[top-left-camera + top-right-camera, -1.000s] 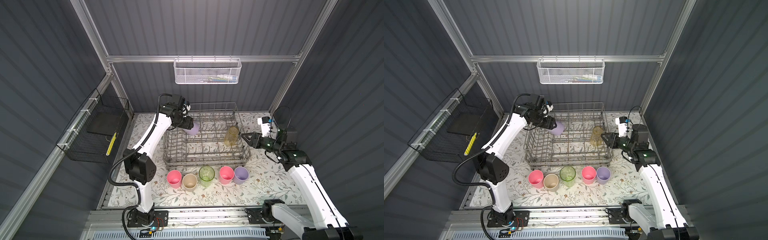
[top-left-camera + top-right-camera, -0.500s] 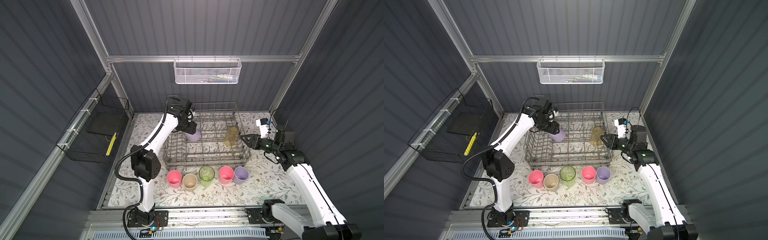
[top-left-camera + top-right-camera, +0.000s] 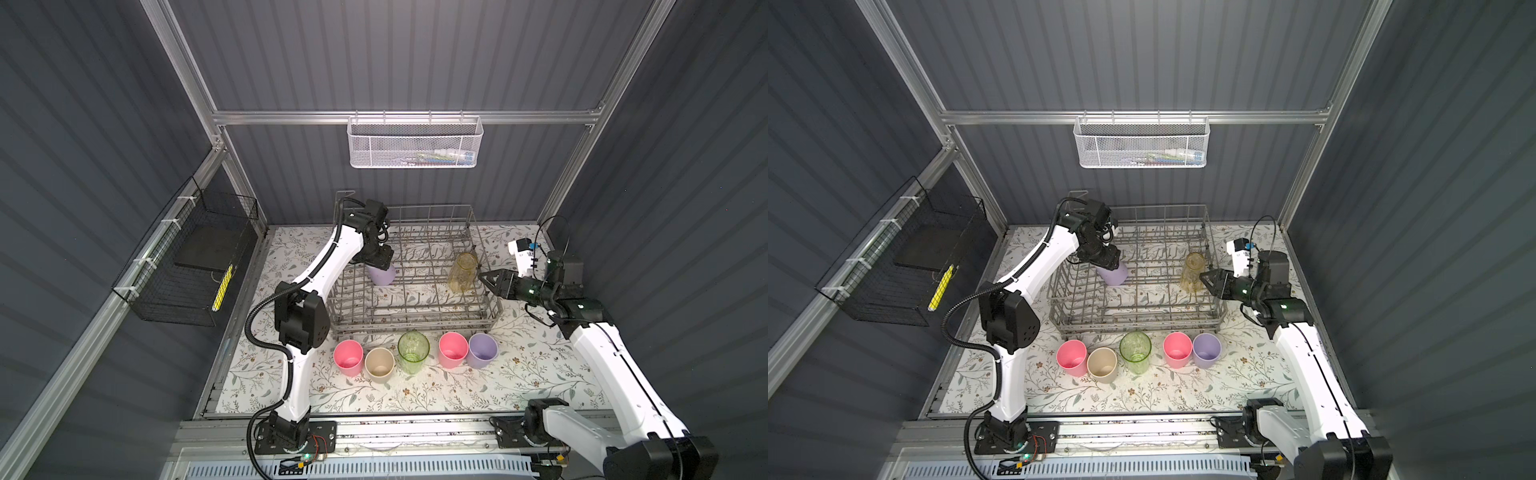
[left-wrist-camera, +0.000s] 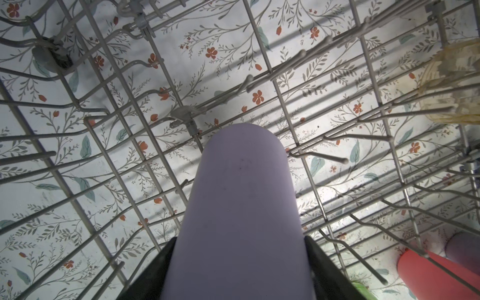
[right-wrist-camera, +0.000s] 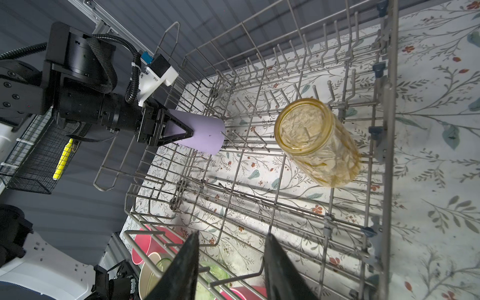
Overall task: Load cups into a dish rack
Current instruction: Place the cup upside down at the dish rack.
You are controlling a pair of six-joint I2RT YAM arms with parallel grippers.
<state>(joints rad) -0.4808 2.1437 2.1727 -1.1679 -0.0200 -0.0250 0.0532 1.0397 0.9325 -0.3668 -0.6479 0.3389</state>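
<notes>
Monitoring both arms from the remote station, I note the following state.

1. Left gripper (image 3: 379, 262): clamped on the lilac cup (image 3: 383, 275). The left wrist view shows a black finger (image 4: 153, 272) pressed against each side of the cup wall. The cup's narrower end sits in the jaws and its wider end points toward the rack floor.
2. That cup is inside the dish rack (image 3: 411, 321), in the left rear area, among the upright tines. I cannot tell whether it touches a tine.
3. Right gripper (image 5: 231, 250): jaws spread and holding nothing. It hovers just outside the rack's right wall.
4. The amber glass (image 3: 461, 274) stands slightly tilted inside the rack, close to the right wall and near the right gripper.
5. Five cups stand mouth-up in a row on the floral table (image 3: 415, 395), just in front of the rack. From the left arm's side they are: pink cup (image 3: 348, 358), beige cup (image 3: 379, 365), green glass (image 3: 413, 352), second pink cup (image 3: 453, 350), second lilac cup (image 3: 483, 351).
</notes>
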